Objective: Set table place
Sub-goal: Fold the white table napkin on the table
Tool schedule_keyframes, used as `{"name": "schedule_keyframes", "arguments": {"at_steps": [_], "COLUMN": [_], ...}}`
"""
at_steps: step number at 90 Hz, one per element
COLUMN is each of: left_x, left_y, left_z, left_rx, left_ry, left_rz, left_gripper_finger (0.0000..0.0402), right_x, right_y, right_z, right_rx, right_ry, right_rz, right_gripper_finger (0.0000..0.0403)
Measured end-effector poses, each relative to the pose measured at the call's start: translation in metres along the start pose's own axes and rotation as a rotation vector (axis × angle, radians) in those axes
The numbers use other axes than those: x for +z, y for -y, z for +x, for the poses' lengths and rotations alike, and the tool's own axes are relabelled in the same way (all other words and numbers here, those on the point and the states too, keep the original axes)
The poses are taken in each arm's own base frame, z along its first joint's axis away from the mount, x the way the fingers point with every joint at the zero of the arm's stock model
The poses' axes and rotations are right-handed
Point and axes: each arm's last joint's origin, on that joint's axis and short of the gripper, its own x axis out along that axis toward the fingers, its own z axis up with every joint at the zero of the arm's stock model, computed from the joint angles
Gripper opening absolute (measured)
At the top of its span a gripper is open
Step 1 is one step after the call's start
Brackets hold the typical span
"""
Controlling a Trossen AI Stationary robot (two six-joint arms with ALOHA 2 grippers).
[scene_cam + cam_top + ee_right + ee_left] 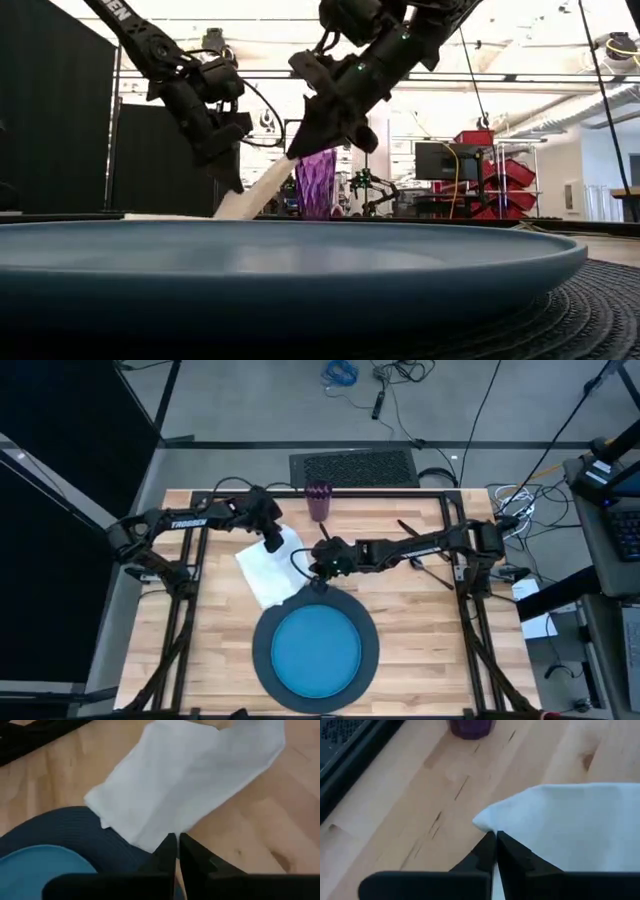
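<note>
I am looking down on a light butcher-block wooden table [420, 620] with visible plank seams and dark grain flecks, edged by a black metal frame. A big dark grey round charger [264, 660] with a ribbed, woven-looking surface is sitting near the front edge, and a smaller smooth matte blue plate [316, 650] is lying centred on it. A soft white cloth napkin [262, 572] is lying behind the charger and to its left, one corner overlapping the charger's rim and its far end pulled up off the wood. A small faceted purple cup [319, 501] is standing upright near the table's back edge, well apart from the napkin.

The left gripper [271, 540] is pinching the napkin's raised far corner: in its wrist view its two dark fingers [485, 851] are pressed together with the white cloth edge caught between them. The left arm is reaching in from the left side, wrist bent downward over the cloth.

The right gripper [322, 568] is hovering just behind the charger's rim, beside the napkin's near edge. Its fingers [192, 851] are standing together with only a thin slit between them, and I cannot tell whether any cloth is caught there. The right arm is stretching long and low across from the right side, its wrist angled down.
</note>
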Motion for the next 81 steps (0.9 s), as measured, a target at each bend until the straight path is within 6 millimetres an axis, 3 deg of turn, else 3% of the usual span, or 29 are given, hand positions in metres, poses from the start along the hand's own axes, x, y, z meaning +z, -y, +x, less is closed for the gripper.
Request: {"name": "schedule_keyframes", "arguments": {"at_steps": [20,42,81], "left_x": [-0.001,0.000,-0.017], "left_y": [0.001,0.004,0.015], "left_z": [-0.005,-0.025,-0.033], "left_rx": [0.003,0.010,0.038], "left_ry": [-0.006,0.015,-0.163], "left_rz": [0.023,0.026,0.034], "left_gripper_finger": [0.0000,0.0000,0.0000], "right_x": [0.000,-0.001,-0.002], "right_y": [-0.002,-0.007,-0.029], "right_z": [0.000,0.000,0.007], "right_rx": [0.011,0.026,0.160], "right_ry": [0.009,0.018,0.104], "right_rz": [0.005,0.004,-0.005], "right_gripper_finger": [0.0000,0.0000,0.0000]}}
